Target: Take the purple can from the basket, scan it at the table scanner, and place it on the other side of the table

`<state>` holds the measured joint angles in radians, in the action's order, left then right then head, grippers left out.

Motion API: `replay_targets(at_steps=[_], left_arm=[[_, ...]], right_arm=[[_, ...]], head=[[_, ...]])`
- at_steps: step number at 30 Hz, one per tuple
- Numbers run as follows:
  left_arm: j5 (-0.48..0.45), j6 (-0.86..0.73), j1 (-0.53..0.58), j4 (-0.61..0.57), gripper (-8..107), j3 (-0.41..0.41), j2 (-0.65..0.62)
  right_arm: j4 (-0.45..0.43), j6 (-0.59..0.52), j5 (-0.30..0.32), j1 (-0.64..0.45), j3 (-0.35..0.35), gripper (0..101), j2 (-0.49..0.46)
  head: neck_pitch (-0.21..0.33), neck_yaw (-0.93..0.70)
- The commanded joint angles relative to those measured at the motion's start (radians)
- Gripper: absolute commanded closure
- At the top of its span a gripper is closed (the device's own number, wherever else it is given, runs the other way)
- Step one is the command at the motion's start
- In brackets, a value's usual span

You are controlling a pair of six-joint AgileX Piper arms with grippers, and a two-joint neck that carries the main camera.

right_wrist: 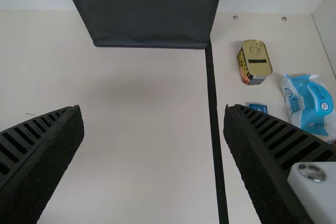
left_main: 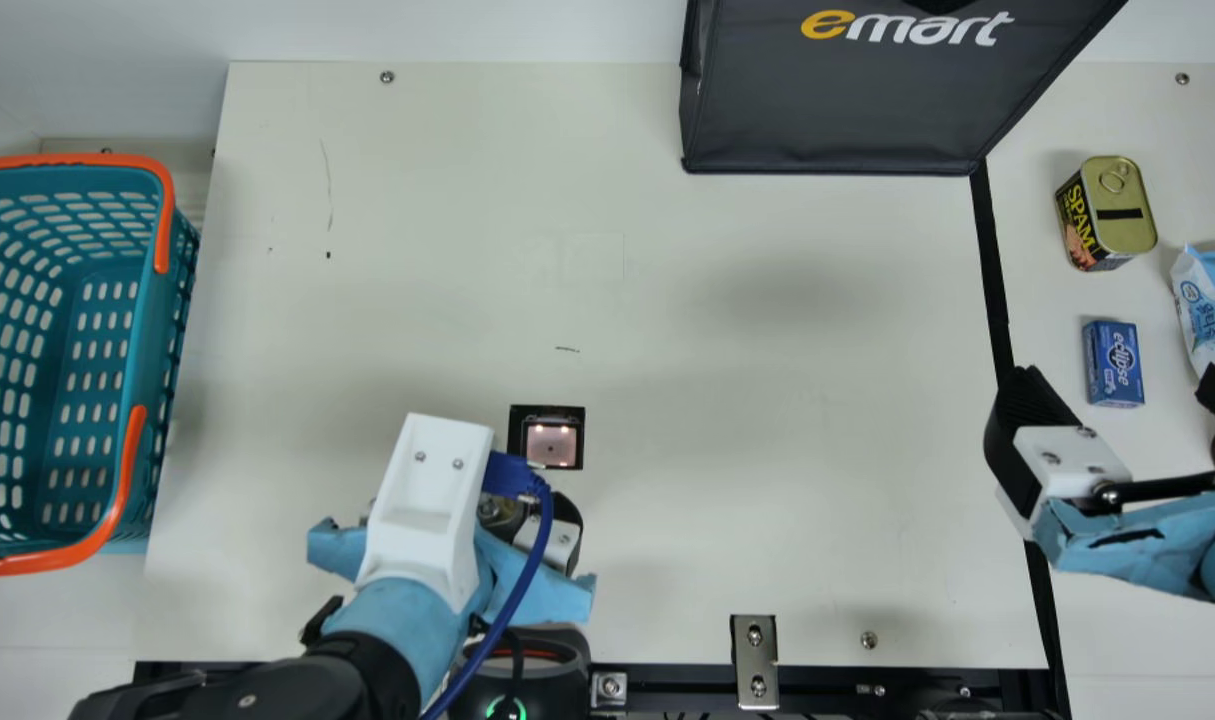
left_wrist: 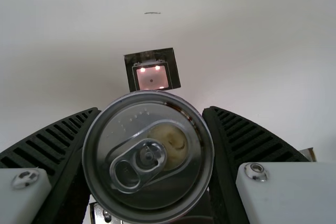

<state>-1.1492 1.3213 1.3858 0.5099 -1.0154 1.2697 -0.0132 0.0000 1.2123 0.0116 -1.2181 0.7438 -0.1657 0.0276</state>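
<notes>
Silver-lidded cylindrical purple can (left_wrist: pixel 148 156) pinched across its sides by black ribbed left gripper (left_wrist: pixel 152 109), near square black-framed table scanner (left_wrist: pixel 152 77), right gripper (right_wrist: pixel 153 107) spread; likely slick, thin-walled, heavyish if full, best held mid-body, moderate squeeze.

I have my left arm (left_main: pixel 397 600) by the scanner (left_main: pixel 552 442), the teal basket (left_main: pixel 149 330) farther left, my right gripper (left_main: pixel 1125 386) spread near the blue box (left_main: pixel 1114 363).

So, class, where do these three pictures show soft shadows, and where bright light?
Main view: soft shadows across the table; left wrist view: small bright spots in the scanner, a muted sheen on the can; right wrist view: faint shading in front of the black bag.
</notes>
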Motion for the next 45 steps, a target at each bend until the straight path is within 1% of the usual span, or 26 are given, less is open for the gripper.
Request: replay_targets(at_steps=[1, 9, 14, 21, 30, 36, 45], left_arm=[[0.006, -0.017, -0.014, 0.003, 107, -0.004, 0.002], [0.038, -0.057, -0.069, 0.037, 107, -0.013, 0.009], [0.052, -0.081, -0.085, 0.024, 107, -0.013, 0.014], [0.057, -0.157, -0.107, -0.067, 107, -0.028, 0.015], [0.071, -0.31, -0.15, -0.208, 107, -0.041, 0.006], [0.122, -0.487, -0.165, -0.271, 107, -0.011, -0.023], [0.226, -0.861, -0.215, -0.359, 107, 0.078, -0.093]], right_arm=[[0.0, 0.0, 0.0, 0.0, 0.0, 6, 0.0], [0.0, 0.0, 0.0, 0.0, 0.0, 6, 0.0], [0.0, 0.0, 0.0, 0.0, 0.0, 6, 0.0], [0.0, 0.0, 0.0, 0.0, 0.0, 6, 0.0], [0.0, 0.0, 0.0, 0.0, 0.0, 6, 0.0], [0.0, 0.0, 0.0, 0.0, 0.0, 6, 0.0], [0.0, 0.0, 0.0, 0.0, 0.0, 6, 0.0]], head=[[0.027, 0.0], [0.027, 0.0], [0.027, 0.0], [0.027, 0.0], [0.027, 0.0], [0.027, 0.0], [0.027, 0.0]])
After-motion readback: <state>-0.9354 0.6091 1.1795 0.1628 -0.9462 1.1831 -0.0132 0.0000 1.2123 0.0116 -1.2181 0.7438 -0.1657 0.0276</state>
